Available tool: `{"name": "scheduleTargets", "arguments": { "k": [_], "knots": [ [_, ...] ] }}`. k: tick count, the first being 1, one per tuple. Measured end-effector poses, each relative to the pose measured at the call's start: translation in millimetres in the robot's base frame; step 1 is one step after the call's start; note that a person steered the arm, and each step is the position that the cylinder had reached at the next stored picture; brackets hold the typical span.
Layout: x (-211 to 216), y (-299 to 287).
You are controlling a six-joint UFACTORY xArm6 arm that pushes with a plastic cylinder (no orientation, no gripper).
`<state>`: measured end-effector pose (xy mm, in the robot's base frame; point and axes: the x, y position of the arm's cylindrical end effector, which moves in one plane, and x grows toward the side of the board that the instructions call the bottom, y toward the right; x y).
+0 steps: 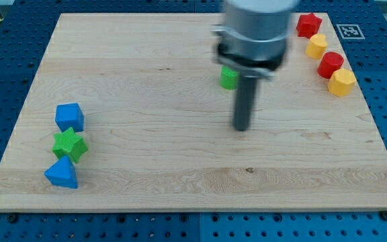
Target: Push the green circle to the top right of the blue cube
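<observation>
At the upper centre of the frame, the small green circular block (228,78) sits on the pale wooden board (146,134), half hidden by the arm. My tip (240,128) rests just below and right of it, apart. There is no pincer, only a rod. The blue cube (69,116) lies far left, so nearly all the pushing remains. The circle has no evident long axis.
</observation>
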<state>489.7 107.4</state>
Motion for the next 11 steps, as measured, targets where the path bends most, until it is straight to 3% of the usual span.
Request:
{"name": "scheduleTargets", "arguments": {
  "k": [1, 3, 11],
  "knots": [
    [-22, 71],
    [-88, 72],
    [-105, -209]
  ]
}}
